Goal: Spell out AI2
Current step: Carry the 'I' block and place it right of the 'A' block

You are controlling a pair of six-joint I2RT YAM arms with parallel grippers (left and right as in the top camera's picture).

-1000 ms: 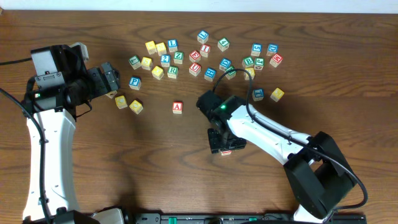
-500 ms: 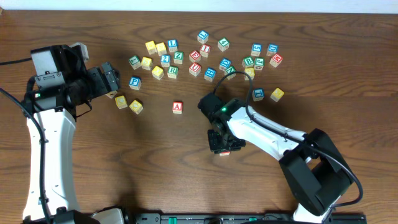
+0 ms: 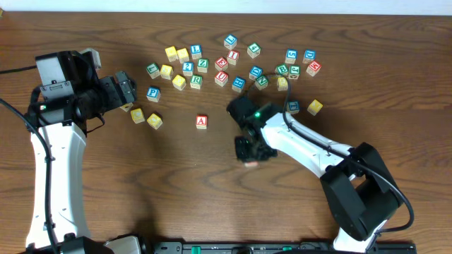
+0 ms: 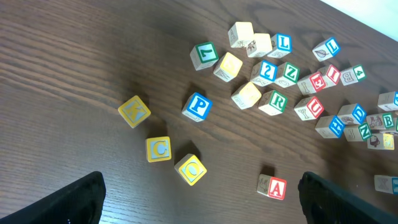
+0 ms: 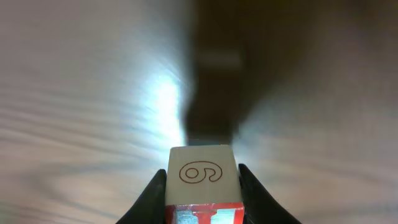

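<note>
The red A cube [image 3: 202, 121] stands alone at mid-table and also shows in the left wrist view [image 4: 273, 186]. The blue 2 cube [image 3: 188, 68] sits in the pile at the back, also seen in the left wrist view [image 4: 267, 70]. My right gripper [image 3: 250, 152] is shut on a cube [image 5: 203, 177] that has a 6 on one face and a red-framed face with a red upright stroke, seemingly the I. It holds the cube right of the A. My left gripper [image 3: 126, 88] is open and empty, left of the pile.
Several other letter cubes lie in a band along the back [image 3: 256, 70]. A second red cube with an upright stroke [image 3: 233, 56] sits among them. Yellow cubes [image 3: 146, 118] lie near the left gripper. Two cubes [image 3: 304, 106] lie right of the right arm.
My right gripper has moved a little toward the back and left with its cube. The left arm and the A cube have not moved.
</note>
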